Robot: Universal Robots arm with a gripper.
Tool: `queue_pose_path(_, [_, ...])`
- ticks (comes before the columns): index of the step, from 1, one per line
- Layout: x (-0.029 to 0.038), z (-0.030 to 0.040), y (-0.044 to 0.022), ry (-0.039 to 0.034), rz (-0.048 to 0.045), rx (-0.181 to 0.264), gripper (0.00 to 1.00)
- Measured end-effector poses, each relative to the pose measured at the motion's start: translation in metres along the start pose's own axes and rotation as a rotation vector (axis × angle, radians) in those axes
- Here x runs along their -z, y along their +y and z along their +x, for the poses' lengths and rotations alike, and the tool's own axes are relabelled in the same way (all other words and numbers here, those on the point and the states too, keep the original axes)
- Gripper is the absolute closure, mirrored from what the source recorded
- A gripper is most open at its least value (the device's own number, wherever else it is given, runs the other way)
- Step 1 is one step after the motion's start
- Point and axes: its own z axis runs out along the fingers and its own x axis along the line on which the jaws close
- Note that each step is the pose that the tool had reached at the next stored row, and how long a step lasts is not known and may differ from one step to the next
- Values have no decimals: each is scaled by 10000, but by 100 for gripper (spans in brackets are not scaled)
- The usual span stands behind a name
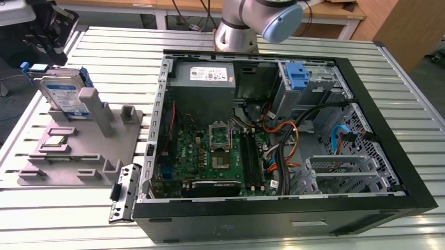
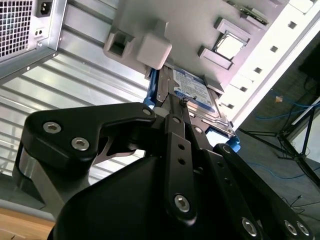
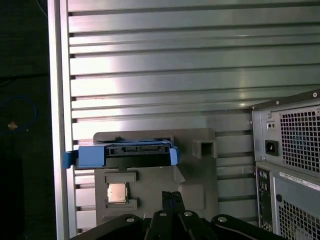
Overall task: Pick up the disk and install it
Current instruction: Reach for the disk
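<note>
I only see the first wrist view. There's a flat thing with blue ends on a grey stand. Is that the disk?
Observer: Yes. In the exterior view the disk stands upright in the grey stand, and its broad face carries a blue-and-white label.
Operator: Is the computer's lid off? I just see its back.
Observer: It is off; the computer case lies open, with its green board showing.
Operator: Is anything else blue?
Observer: A blue bracket sits in the case's metal cage, toward the exterior view's right.
</note>
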Motion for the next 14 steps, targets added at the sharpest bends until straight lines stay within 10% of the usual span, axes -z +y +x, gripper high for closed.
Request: queue_pose_path(14, [-39, 82, 101, 0, 2, -1, 90])
